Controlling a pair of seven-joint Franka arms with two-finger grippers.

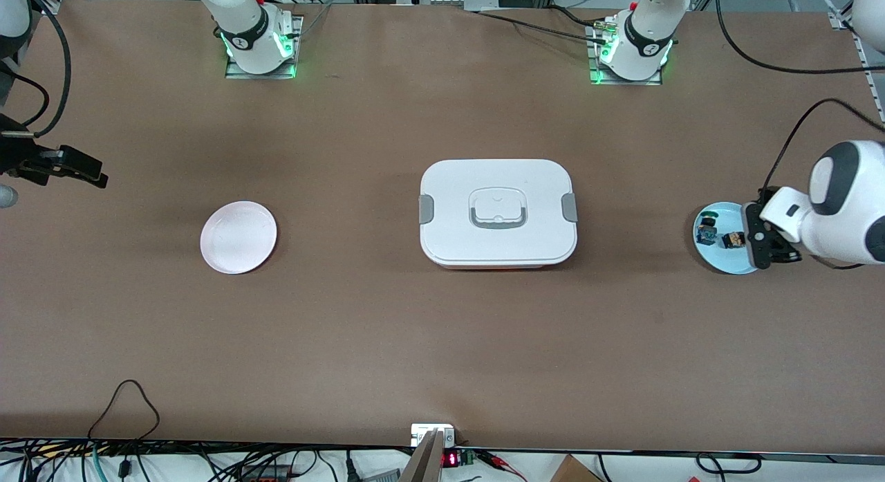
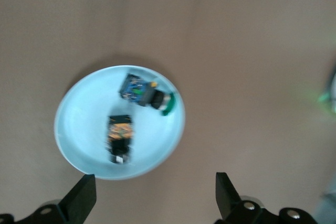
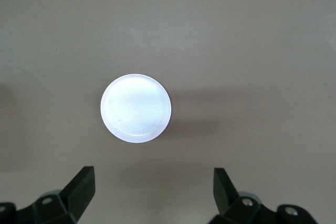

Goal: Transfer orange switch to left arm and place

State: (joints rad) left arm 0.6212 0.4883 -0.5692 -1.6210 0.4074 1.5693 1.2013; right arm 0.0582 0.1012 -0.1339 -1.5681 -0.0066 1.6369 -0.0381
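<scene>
The brown worktop [image 1: 387, 330] lies under both my sets of jaws, bare of any print I can read. The biggest thing on it is the white box [image 1: 498, 212], lid on, grey clips at both ends and a recessed grey handle in the middle, with an orange edge showing at its base; it sits between my two sets of jaws, well apart from each, and I can read no brand or label on it.

My left arm [image 1: 840, 202] reaches in from its end of the worktop. My left jaws [image 2: 152, 195] hang over the edge of a pale blue plate [image 2: 84, 124], spread wide with nothing between them. The orange switch [image 2: 119, 139] lies on that plate just ahead of the left fingertips, black body with an orange patch. Beside it on the same plate, not touching as far as I can tell, lies the small blue and green switch [image 2: 147, 94]. Any marking on either part is too blurred to read.

My right jaws [image 3: 152, 192] wait in the air at the other end, also wide open and empty, with a white plate [image 3: 136, 107] on the worktop ahead of them, plain and unmarked.
</scene>
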